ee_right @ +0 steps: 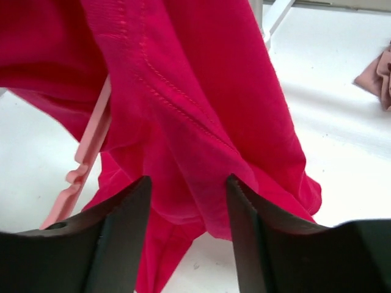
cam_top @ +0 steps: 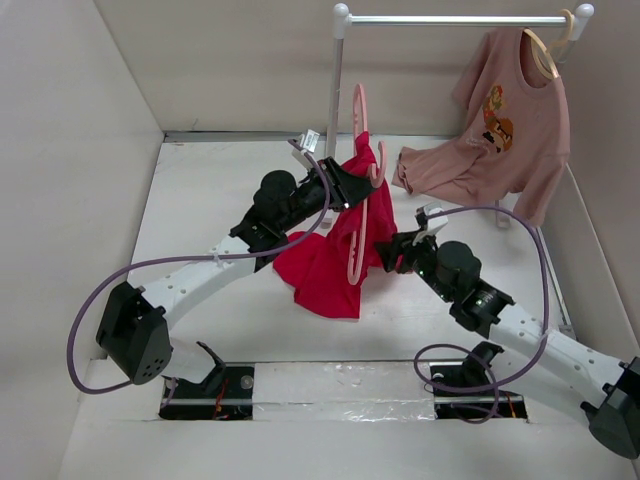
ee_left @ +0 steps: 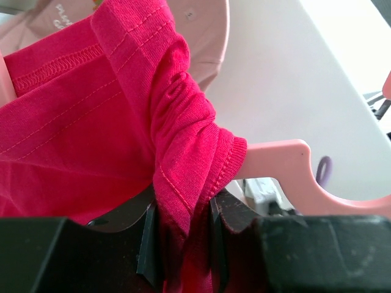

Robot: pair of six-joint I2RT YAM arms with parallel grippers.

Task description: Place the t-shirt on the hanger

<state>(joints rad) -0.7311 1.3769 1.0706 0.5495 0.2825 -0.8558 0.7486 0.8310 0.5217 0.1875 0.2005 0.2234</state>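
Note:
The red t-shirt [cam_top: 330,255] hangs bunched with its lower part lying on the table, draped over the pink hanger [cam_top: 359,200], whose hook points to the right and whose lower arm shows against the cloth. My left gripper [cam_top: 358,185] is shut on a gathered fold of the shirt at its top; the left wrist view shows the red hem [ee_left: 183,201] pinched between the jaws and the hanger's arm [ee_left: 287,162] just beyond. My right gripper [cam_top: 388,252] is open beside the shirt's right edge; in the right wrist view a red fold [ee_right: 195,152] lies between the spread fingers, not clamped, with the hanger's end [ee_right: 85,159] at the left.
A white clothes rail [cam_top: 455,20] stands at the back, its post [cam_top: 334,90] just behind the hanger's upper end. A dusty-pink printed t-shirt [cam_top: 500,130] hangs from it on a beige hanger [cam_top: 548,45], its lower part lying on the table. Walls close in on the left, right and back.

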